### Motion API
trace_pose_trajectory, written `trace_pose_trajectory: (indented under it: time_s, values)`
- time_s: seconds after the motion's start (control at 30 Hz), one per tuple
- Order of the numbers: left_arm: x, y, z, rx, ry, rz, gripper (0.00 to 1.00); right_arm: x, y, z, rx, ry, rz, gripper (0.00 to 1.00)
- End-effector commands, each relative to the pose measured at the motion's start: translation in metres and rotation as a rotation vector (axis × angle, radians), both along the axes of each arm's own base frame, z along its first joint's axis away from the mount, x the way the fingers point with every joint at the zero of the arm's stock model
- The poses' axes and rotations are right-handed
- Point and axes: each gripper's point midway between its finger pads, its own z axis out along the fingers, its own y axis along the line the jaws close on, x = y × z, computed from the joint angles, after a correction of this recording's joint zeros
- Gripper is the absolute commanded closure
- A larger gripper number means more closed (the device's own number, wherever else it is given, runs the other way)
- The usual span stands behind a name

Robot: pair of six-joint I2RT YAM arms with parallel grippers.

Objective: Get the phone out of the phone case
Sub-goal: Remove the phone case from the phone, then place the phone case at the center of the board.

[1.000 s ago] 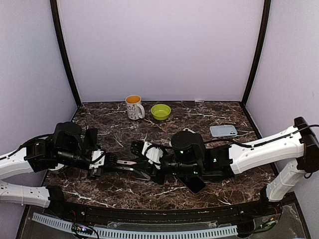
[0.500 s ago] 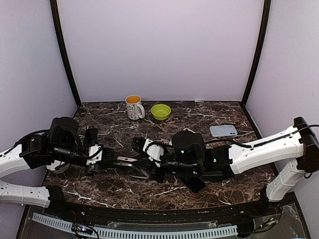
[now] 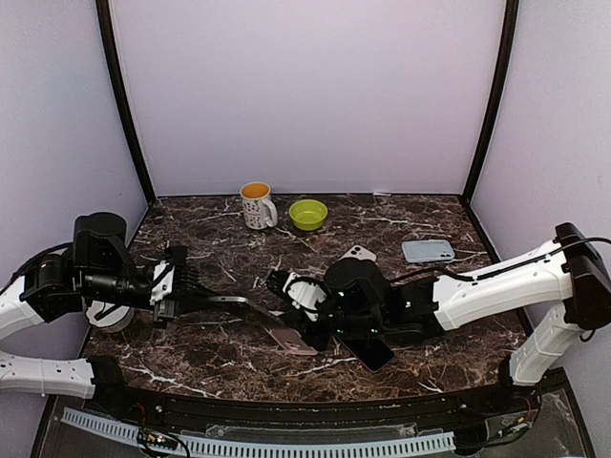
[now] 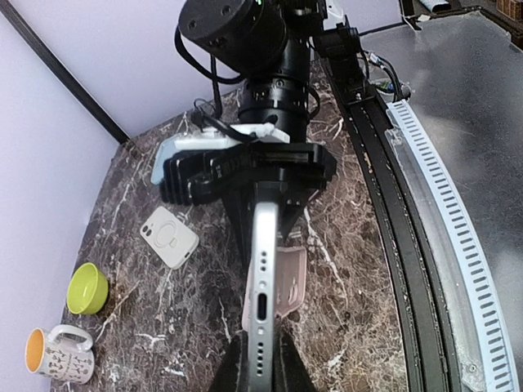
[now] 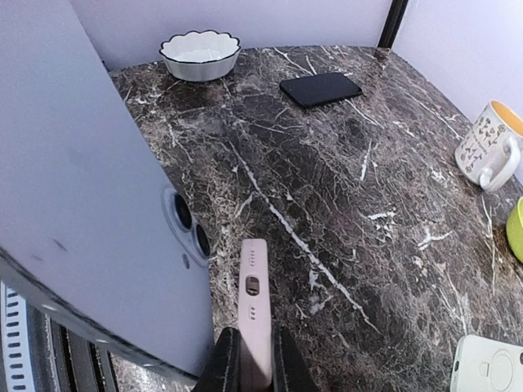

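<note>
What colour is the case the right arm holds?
The case is pale pink; the right wrist view shows it best.

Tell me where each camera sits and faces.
Top external: high behind, looking down at the table; left arm and right arm show.
Left wrist: on the left arm, facing right along the phone; left end effector, right arm show.
Right wrist: on the right arm, facing left over the pink case; right end effector shows.
Shared: both wrist views show the mug.
</note>
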Motion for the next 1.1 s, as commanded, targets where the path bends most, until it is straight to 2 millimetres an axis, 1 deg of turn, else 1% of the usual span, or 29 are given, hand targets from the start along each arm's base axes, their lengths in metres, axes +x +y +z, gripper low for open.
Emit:
trace_pose_trajectory:
  time_s: [0.0,0.17,0.33,0.57,0.67,0.8,0.93,1.07]
  values:
    - [0.019,0.003,0.098,-0.255,-0.254,0.074,1.0,-0.01,-0.02,-0.037,-0.13,0.089,0.008,1.0]
    - [0.01,0.007,0.096,-0.252,-0.243,0.044,1.0,0.018,-0.037,-0.02,-0.081,0.084,-0.111,1.0]
    - [0.005,0.012,0.09,-0.252,-0.225,0.047,1.0,0.032,-0.052,-0.001,-0.004,0.1,-0.175,1.0]
    - [0.003,0.02,0.077,-0.274,-0.183,0.082,1.0,0.043,-0.057,0.028,0.173,0.192,-0.222,1.0]
    - [0.002,0.023,0.068,-0.285,-0.153,0.096,1.0,0.053,-0.056,0.037,0.235,0.254,-0.249,1.0]
    - [-0.001,0.025,0.059,-0.295,-0.108,0.105,1.0,0.067,-0.048,0.042,0.277,0.363,-0.243,1.0]
    - [-0.003,0.025,0.05,-0.305,-0.065,0.106,1.0,0.077,-0.027,0.045,0.333,0.438,-0.224,1.0]
    - [-0.004,0.025,0.045,-0.32,-0.025,0.11,1.0,0.096,-0.005,0.048,0.413,0.52,-0.234,1.0]
